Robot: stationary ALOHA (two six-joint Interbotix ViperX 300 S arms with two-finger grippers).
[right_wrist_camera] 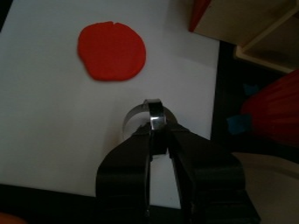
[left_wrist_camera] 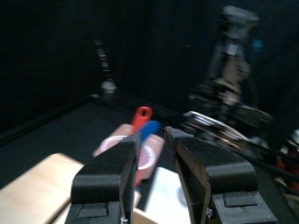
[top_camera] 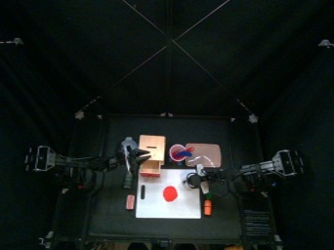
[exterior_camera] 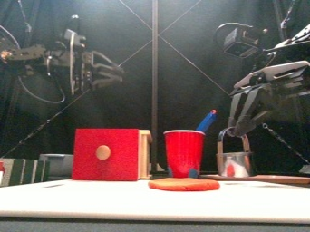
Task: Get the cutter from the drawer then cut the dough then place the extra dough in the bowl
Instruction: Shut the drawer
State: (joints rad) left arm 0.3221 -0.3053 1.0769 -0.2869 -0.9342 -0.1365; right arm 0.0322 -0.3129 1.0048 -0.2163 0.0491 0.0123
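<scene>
Under right pincer (exterior_camera: 233,132), cutter (exterior_camera: 235,165) upright, handle up

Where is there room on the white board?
The white cutting board is bare between the flat red dough disc and the round metal cutter in the right tool. It's crowded behind, by the pale wooden box and red cup.

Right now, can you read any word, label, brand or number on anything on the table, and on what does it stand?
No text can be read in any view.
The wooden box, red cup, dough, cutter and white board show no print or marks.
</scene>
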